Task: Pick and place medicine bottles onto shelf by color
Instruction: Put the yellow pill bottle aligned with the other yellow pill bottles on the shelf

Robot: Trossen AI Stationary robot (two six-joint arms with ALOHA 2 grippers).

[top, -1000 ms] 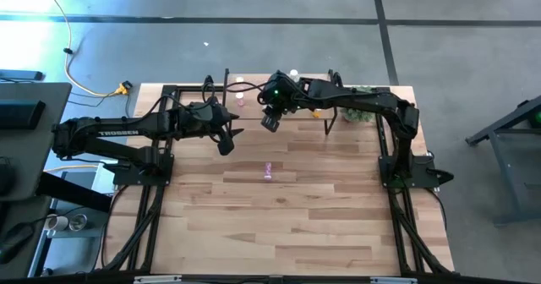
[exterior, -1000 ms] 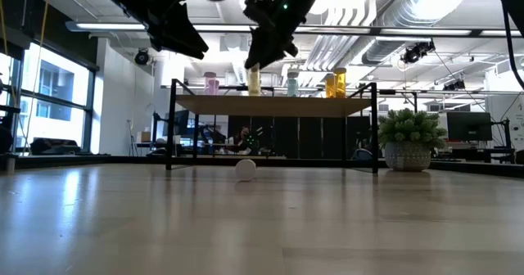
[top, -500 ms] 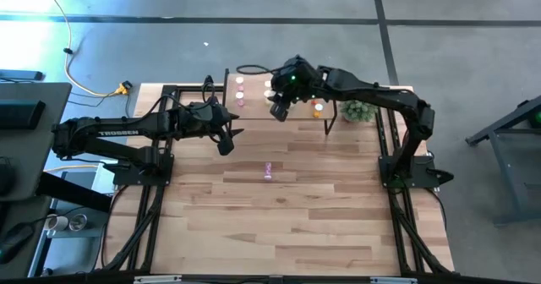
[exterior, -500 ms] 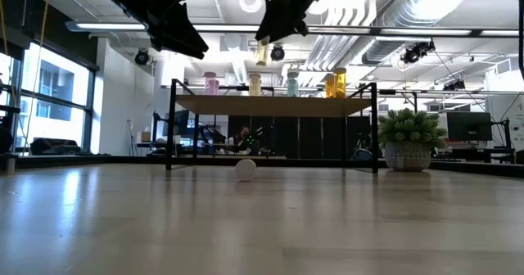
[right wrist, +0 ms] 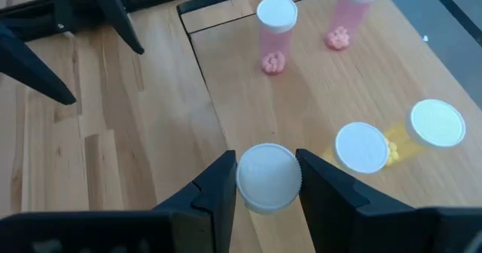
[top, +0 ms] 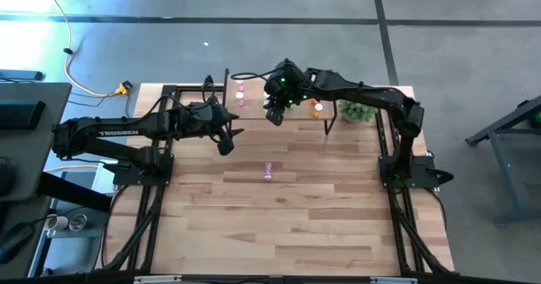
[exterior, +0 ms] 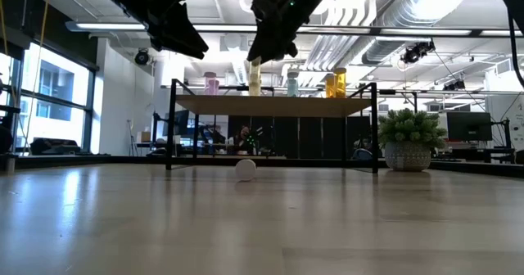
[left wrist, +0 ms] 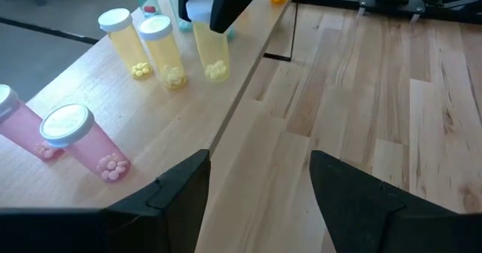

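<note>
The shelf (top: pixel 254 106) stands at the table's far edge. On it are two pink bottles (right wrist: pixel 275 31), two yellow bottles (right wrist: pixel 361 147), and some green (exterior: pixel 292 83) and orange ones (exterior: pixel 336 84). My right gripper (right wrist: pixel 267 166) is above the shelf's near edge, shut on another yellow bottle (left wrist: pixel 209 50). My left gripper (left wrist: pixel 256 193) hangs open and holds nothing, above the table left of the shelf (top: pixel 228 139). One pink bottle (top: pixel 268 172) lies on its side on the tabletop. My right gripper pinches the yellow bottle's white cap (right wrist: pixel 242 179) between its two fingers (right wrist: pixel 215 185), one on each side. The fingers come slanting down from above. The bottle hangs upright below them (exterior: pixel 255 77), over the shelf's near edge. I cannot tell whether its base touches the board.
A green potted plant (top: pixel 359 111) stands at the shelf's right end. The shelf's black legs (exterior: pixel 171 128) reach down to the table. The wide wooden tabletop (top: pixel 296 225) lies near of the shelf.
My right gripper, still shut on the yellow bottle, rose and swung a little toward the table's right. It then came back left and down, bringing the bottle to the level of those on the shelf.
</note>
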